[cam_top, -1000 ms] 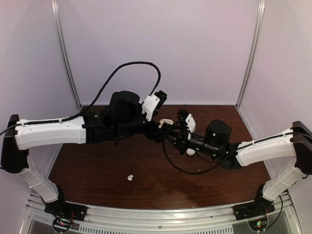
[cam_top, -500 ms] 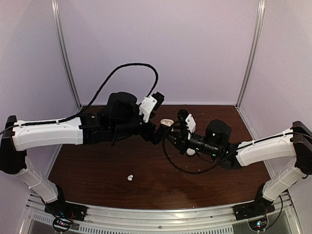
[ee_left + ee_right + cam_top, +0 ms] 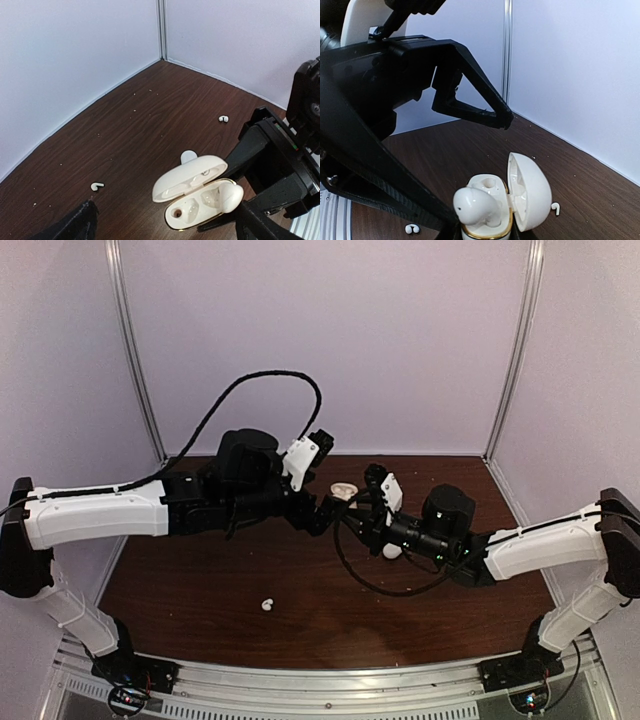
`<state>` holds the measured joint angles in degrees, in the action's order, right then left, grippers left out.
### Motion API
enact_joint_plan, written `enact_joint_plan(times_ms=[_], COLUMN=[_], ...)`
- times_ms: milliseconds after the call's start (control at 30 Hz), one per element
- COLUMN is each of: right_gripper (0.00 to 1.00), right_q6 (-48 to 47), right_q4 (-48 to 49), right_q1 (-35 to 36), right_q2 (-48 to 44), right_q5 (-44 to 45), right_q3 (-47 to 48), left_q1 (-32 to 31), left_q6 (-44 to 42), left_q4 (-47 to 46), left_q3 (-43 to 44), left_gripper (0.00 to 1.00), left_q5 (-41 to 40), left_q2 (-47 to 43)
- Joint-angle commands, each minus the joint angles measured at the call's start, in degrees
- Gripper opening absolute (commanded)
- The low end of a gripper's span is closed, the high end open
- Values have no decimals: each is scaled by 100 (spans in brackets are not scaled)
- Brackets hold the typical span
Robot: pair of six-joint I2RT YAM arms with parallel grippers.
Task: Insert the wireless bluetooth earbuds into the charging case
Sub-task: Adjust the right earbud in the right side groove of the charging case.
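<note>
The white charging case (image 3: 186,206) is open, its lid (image 3: 528,196) raised, and it is held off the table. My right gripper (image 3: 487,234) is shut on its base. One white earbud (image 3: 474,202) sits in a socket; the other socket (image 3: 176,213) is empty. My left gripper (image 3: 167,217) is open and empty, its fingers (image 3: 470,107) spread on either side of the case. Loose earbuds lie on the table in the left wrist view (image 3: 97,186) (image 3: 223,119), and one lies near the front (image 3: 267,605). From above, both grippers (image 3: 328,508) (image 3: 352,512) meet at the case (image 3: 343,489).
A rounded white piece (image 3: 391,551) lies on the brown table (image 3: 200,590) beside the right arm, partly hidden. A small white shape (image 3: 188,155) shows behind the lid. White walls with metal posts (image 3: 505,350) close the back and sides.
My left arm has drawn back a little to the left, away from the case. The right arm and the case have stayed put.
</note>
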<state>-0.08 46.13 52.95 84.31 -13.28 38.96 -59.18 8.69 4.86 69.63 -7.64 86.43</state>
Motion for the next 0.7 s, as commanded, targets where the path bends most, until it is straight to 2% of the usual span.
enact_joint_plan(times_ms=[0, 667], right_gripper=[0, 0], right_q6=[-80, -98], right_q4=[538, 776], right_q1=[31, 31], right_q2=[-204, -365], right_q5=[-411, -644], right_q3=[-58, -250], left_q1=[108, 235], left_q6=[-69, -32], left_q4=[117, 217], left_q3=[-73, -125], left_gripper=[98, 98], left_q5=[-21, 138], left_q2=[-72, -100])
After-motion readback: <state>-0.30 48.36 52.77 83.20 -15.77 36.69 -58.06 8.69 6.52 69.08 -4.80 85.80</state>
